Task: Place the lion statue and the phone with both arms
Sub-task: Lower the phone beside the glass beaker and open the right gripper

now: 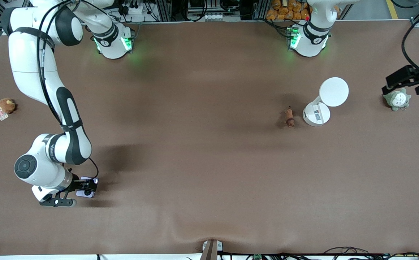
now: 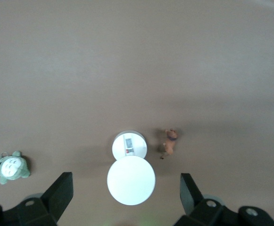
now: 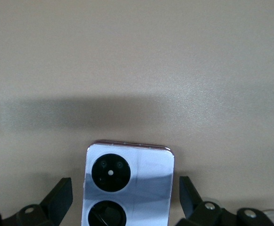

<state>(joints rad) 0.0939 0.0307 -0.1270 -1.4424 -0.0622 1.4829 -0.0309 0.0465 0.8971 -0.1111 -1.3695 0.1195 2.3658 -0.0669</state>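
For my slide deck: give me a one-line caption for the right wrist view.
Right gripper open astride the lavender phone lying flat on the brown table.

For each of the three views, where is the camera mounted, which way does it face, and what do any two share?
Front: high across the table, facing both bases; both arms show.
Left wrist: high, looking down on the lion statue, white lamp and grey-green plush; left gripper open.
Right wrist: low over the phone, right gripper open astride it.
Shared: front view also shows statue and phone.
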